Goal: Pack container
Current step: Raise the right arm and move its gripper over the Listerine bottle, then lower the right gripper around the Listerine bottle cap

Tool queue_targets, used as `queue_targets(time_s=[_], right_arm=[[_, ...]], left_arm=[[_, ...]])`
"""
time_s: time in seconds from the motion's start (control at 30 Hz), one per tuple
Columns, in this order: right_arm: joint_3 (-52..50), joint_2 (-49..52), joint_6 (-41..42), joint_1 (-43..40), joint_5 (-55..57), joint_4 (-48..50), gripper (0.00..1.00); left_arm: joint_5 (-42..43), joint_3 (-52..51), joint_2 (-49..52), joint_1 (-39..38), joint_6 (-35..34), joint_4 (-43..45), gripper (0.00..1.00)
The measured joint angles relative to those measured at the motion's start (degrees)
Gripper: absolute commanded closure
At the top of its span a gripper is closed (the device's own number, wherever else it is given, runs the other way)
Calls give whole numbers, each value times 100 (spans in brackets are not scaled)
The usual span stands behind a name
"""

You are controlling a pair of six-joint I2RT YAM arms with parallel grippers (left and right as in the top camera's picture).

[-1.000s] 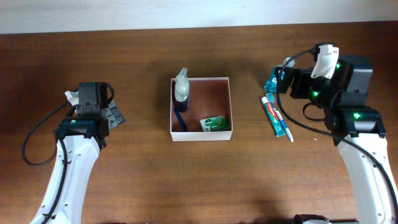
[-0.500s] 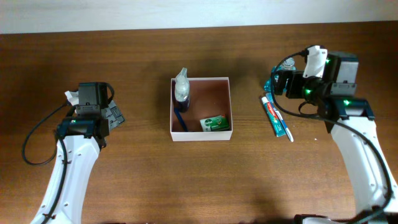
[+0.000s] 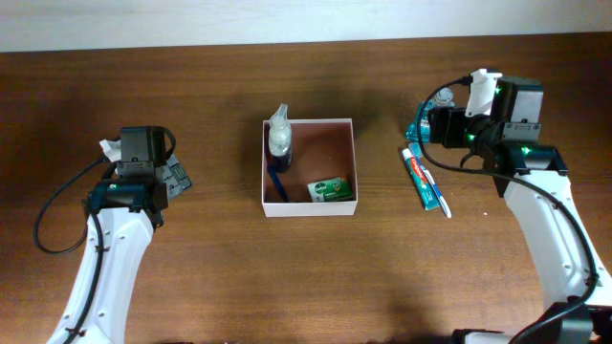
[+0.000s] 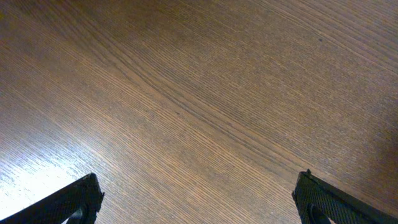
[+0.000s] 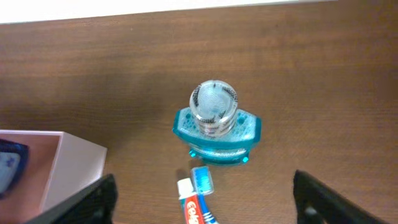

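Teal mouthwash bottle is standing upright ahead of our right gripper, which we are holding spread wide and empty, probably lining up a grasp. White container is sitting left of it; left gripper is hanging parted, empty, over the wooden table.

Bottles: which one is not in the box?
The teal mouthwash bottle, standing on the table by the toothpaste. The clear spray bottle sits inside the container.
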Motion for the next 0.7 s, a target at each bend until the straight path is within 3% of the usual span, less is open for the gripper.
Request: queue_targets(time_s=[0.1, 0.4, 0.7], right_arm=[[0, 0, -37, 0, 24, 120, 29], [0, 0, -330, 162, 247, 468, 32], [0, 63, -498, 815, 1620, 839, 19]], left_arm=[[0, 0, 0, 0, 0, 0, 1], [0, 0, 2, 0, 0, 2, 1], [0, 0, 0, 0, 0, 2, 0]])
